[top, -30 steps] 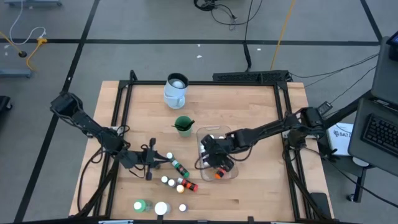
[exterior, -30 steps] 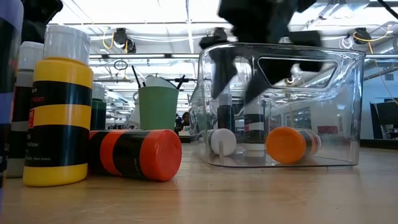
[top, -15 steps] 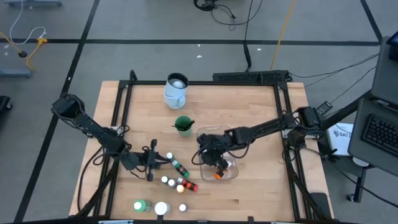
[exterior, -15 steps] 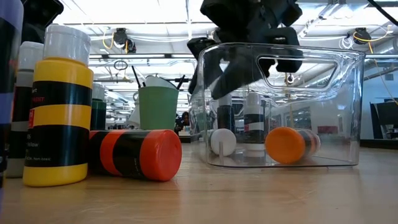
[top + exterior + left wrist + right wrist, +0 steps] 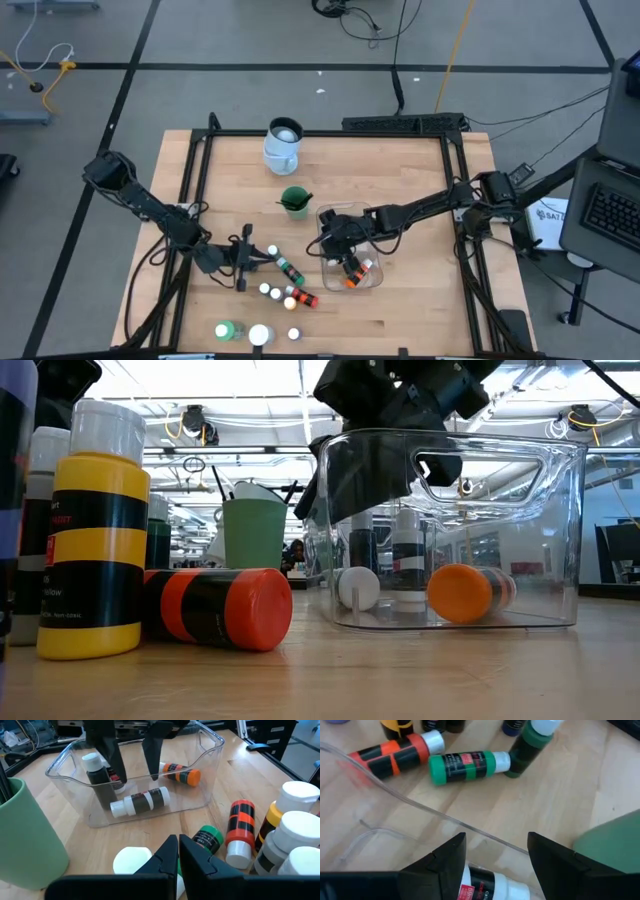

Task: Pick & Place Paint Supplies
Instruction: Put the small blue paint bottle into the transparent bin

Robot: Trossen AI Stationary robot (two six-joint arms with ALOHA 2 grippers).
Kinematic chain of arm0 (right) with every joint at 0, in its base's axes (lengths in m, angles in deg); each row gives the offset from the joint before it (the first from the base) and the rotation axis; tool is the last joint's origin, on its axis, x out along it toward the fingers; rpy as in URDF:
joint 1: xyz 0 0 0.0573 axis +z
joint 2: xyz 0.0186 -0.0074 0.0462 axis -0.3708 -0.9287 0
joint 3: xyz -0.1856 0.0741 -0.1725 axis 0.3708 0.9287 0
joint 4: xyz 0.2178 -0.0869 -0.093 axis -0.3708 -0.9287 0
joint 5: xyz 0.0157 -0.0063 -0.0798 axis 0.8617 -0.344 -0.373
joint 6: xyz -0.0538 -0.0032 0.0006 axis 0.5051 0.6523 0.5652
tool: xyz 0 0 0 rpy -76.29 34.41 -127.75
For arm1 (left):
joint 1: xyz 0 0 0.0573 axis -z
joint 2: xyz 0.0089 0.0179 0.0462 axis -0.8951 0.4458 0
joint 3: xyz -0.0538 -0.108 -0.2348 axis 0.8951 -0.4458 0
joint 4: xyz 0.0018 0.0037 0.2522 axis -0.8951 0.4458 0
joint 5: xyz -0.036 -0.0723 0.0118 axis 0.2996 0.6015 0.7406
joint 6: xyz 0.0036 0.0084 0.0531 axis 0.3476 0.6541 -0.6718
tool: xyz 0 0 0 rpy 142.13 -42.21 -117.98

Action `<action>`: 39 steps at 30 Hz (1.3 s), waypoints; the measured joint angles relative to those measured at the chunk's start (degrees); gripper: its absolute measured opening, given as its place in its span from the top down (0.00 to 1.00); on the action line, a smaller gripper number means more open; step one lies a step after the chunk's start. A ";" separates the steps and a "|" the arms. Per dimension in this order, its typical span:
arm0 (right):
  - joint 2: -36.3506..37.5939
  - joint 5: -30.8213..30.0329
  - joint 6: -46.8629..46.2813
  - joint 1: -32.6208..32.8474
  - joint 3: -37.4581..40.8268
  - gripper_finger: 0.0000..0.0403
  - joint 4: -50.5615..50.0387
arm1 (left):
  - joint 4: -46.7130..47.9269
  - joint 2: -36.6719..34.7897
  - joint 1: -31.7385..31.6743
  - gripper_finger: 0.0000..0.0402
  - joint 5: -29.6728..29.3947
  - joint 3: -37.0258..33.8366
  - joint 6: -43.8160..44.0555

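Observation:
A clear tub (image 5: 379, 272) stands right of the table's middle and holds a black white-capped bottle (image 5: 140, 802), an orange one (image 5: 180, 773) and an upright one (image 5: 96, 769). My right gripper (image 5: 136, 776) reaches into the tub, open, with its fingers above and on either side of the lying black bottle (image 5: 490, 886). More small paint bottles (image 5: 283, 282) stand and lie on the wood left of the tub, among them a green one (image 5: 465, 765) and a red-striped one (image 5: 239, 833). My left gripper (image 5: 246, 258) is shut just left of this cluster and touches nothing.
A green cup (image 5: 294, 201) with dark brushes stands just beyond the tub's far left corner, and a pale jug (image 5: 283, 146) sits near the far edge. A larger green bottle (image 5: 227, 329) and a white jar (image 5: 260, 335) stand at the near edge. Bare wood lies right of the tub.
My right gripper has rolled and tipped inside the tub and has shifted toward the tub's left wall. The bottles in the tub lie where they were. My left arm has kept still.

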 joint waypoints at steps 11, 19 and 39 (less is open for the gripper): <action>4.77 -5.38 1.45 4.15 0.05 0.50 0.71 | 0.00 0.02 0.03 0.95 1.88 0.00 0.24; 4.11 -7.25 -3.39 3.29 -0.01 0.50 -8.39 | 0.00 0.02 0.03 0.95 1.88 0.00 0.20; -1.11 -1.27 -6.02 0.86 0.16 0.50 -5.62 | -0.24 0.02 0.08 0.95 1.92 -0.04 0.03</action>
